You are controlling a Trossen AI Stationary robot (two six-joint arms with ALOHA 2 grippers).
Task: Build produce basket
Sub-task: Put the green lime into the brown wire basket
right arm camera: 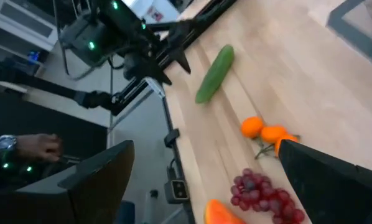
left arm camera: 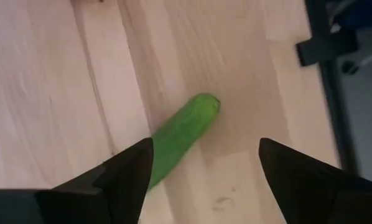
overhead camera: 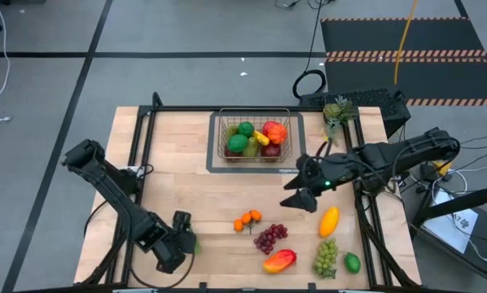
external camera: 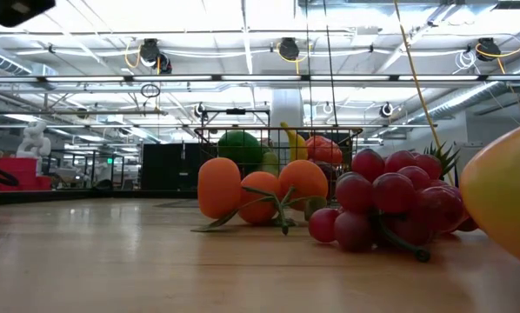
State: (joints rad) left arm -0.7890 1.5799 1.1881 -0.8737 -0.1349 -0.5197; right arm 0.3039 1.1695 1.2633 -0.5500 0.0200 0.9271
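Left gripper [overhead camera: 188, 241] low over the cucumber [left arm camera: 180, 137] at table's 7 o'clock, right gripper [overhead camera: 299, 198] hovering right of centre.

Left arm folded down along the near-left edge, jaws spread apart with the cucumber lying flat on the table [overhead camera: 178, 179] between them, one finger [left arm camera: 120, 174] over its near end, not gripped. Loose produce at 5 o'clock: mango [overhead camera: 278, 260], green grapes [overhead camera: 326, 257], lime [overhead camera: 353, 262], purple grapes [overhead camera: 269, 238], oranges [overhead camera: 247, 220], a yellow fruit [overhead camera: 329, 220]. Right arm reaches in from 3 o'clock, jaws wide, holding nothing, high above the table. Basket [overhead camera: 227, 148] at 12 o'clock on a dark mat, holding green round fruits, a red-orange fruit and a banana. Spiky green piece [overhead camera: 336, 111] at 1 o'clock, outside the basket.
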